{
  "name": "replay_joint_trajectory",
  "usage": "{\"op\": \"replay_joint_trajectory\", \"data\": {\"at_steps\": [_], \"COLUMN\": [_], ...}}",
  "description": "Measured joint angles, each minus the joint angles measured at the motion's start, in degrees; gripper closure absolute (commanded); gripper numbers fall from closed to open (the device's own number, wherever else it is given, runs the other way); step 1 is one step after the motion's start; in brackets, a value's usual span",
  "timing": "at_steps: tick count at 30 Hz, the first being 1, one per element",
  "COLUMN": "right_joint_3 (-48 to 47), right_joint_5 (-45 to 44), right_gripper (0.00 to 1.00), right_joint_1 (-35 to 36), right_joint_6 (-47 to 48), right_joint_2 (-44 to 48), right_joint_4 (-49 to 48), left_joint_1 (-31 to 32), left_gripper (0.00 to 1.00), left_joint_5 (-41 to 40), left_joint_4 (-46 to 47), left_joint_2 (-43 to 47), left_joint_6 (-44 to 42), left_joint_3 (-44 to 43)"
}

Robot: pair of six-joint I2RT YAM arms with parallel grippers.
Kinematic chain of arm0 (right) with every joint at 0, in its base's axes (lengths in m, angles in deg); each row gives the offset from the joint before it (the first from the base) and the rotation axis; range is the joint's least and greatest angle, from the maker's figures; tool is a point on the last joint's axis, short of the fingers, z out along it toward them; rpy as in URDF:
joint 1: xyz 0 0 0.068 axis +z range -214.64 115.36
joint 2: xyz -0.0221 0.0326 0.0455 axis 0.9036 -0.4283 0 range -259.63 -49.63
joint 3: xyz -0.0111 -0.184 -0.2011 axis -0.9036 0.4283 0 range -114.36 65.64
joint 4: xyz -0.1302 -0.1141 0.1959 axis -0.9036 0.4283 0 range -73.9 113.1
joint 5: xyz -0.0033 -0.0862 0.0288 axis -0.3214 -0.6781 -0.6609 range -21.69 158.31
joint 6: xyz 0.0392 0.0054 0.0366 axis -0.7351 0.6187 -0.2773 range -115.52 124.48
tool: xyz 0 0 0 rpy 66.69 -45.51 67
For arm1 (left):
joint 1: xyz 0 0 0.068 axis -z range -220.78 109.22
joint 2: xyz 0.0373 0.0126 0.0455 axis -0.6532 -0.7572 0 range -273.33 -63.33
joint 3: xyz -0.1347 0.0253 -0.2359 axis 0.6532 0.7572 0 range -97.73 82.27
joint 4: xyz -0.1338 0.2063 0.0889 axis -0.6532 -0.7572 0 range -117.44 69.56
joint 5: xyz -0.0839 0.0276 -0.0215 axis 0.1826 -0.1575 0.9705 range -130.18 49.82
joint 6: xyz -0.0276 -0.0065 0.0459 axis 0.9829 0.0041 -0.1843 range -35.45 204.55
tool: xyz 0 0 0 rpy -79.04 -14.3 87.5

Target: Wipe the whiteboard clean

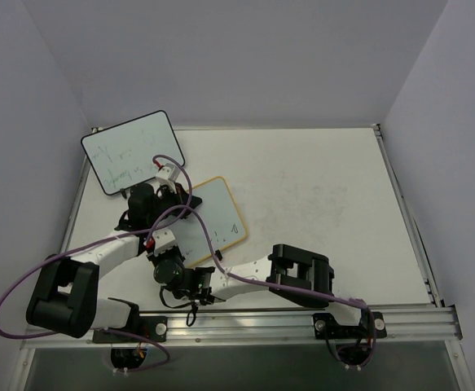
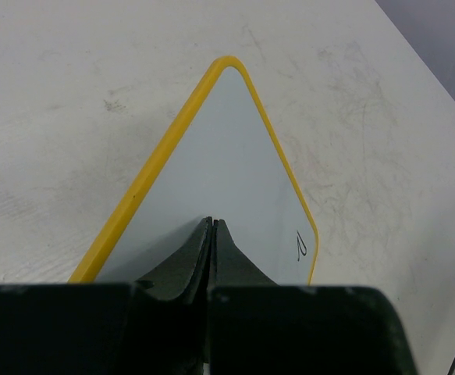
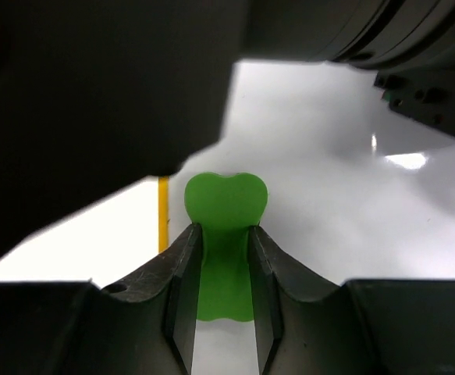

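My top camera overlooks the whole table (image 1: pixel 318 187) from behind; both wrist cameras sit close over the whiteboard (image 1: pixel 221 208), shared by all.

Only one sign stands out: a small handwritten black mark (image 2: pixel 301 247), like a looped "a" or "2", near one corner of the yellow-framed whiteboard (image 2: pixel 227 156). The black-framed whiteboard (image 1: pixel 131 151) carries faint handwriting (image 1: pixel 123 155), too small and pale to read. No printed labels or brands can be read.

White arms (image 1: pixel 111 248), black joints (image 1: pixel 62 297), purple cables (image 1: pixel 214 248)
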Motion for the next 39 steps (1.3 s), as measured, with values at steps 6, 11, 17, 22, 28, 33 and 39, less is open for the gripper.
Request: {"op": "replay_joint_trajectory", "data": {"at_steps": [6,11,17,22,28,33,39], "right_joint_3": [0.68,1.51,2.32,3.26,5.51,7.52,9.14], "right_joint_5": [0.28,0.22,0.09,-0.11,-1.16,-3.04,-4.39], "right_gripper": [1.0,1.0,1.0,1.0,1.0,1.0,1.0], "right_joint_1": [1.68,2.47,2.47,2.32,1.75,0.87,-0.63], "right_joint_6": [-0.7,-0.85,-0.87,-2.12,-5.18,-7.32,-9.42], "right_joint_2": [-0.24,-0.57,-0.59,-0.57,0.35,1.4,2.36], "right_joint_4": [0.33,0.63,0.42,-0.96,-2.29,-2.47,-2.4], "left_joint_1": [0.0,0.02,0.26,0.33,0.35,0.33,0.33], "left_gripper": [0.98,0.98,0.98,0.98,0.98,0.98,0.98], "left_joint_5": [0.0,0.02,-0.15,-0.22,-0.61,-0.85,-1.2], "left_joint_4": [-0.04,-0.02,-0.02,-0.07,-0.28,-0.42,-0.74], "left_joint_2": [-0.2,-0.2,-0.2,-0.17,0.0,0.04,0.09], "left_joint_6": [0.02,0.02,0.02,0.0,-0.2,-0.26,-0.37], "left_joint_3": [0.0,-0.13,-0.13,-0.13,-0.13,-0.13,-0.13]}}
